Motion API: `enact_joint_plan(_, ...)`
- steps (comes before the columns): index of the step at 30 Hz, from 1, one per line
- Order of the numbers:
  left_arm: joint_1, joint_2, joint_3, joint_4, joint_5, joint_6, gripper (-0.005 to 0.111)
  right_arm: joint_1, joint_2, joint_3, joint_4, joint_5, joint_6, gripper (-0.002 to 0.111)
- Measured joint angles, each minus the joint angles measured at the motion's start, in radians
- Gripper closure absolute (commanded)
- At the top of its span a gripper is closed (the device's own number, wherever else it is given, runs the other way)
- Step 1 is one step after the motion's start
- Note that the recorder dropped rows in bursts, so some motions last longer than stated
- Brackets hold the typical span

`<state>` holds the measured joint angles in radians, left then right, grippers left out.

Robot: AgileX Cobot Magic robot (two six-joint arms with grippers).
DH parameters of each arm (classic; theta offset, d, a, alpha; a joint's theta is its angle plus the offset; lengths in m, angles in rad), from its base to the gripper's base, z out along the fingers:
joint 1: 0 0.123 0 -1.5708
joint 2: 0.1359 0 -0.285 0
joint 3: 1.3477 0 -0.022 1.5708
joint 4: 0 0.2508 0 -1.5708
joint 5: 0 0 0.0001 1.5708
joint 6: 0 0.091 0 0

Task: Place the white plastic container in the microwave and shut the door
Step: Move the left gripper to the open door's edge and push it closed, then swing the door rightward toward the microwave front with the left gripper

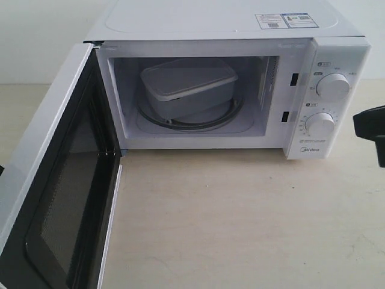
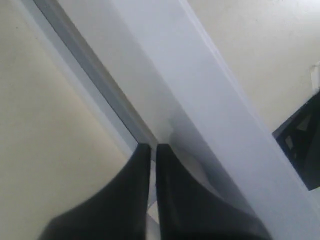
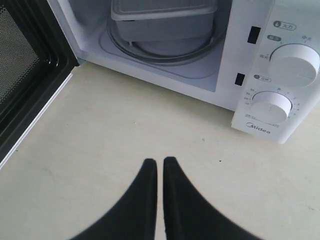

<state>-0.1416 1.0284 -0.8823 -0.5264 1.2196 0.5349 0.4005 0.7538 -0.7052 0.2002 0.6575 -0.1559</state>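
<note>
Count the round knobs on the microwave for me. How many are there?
2. The upper knob and the lower knob sit one above the other on the front of the microwave, to the right of its opening. No other knobs show.

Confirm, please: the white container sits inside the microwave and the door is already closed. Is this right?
Not quite. The white container does sit inside the microwave, but the door is not closed: it stands wide open, as the exterior view shows.
</note>
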Motion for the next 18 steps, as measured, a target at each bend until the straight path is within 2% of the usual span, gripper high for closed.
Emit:
enact_joint_plan(8, -0.122, 0.036, 0.002, -0.050, -0.024, 0.000, 0.102, 0.000, 0.000, 0.000, 0.000, -0.039, -0.001, 0.108)
enact_joint_plan(13, -0.199, 0.084, 0.002, -0.084, -0.118, 0.000, 0.102, 0.000, 0.000, 0.000, 0.000, -0.044, -0.001, 0.108)
enact_joint_plan(18, -0.276, 0.155, 0.002, -0.146, -0.269, 0.017, 0.102, 0.000, 0.000, 0.000, 0.000, -0.053, -0.001, 0.108)
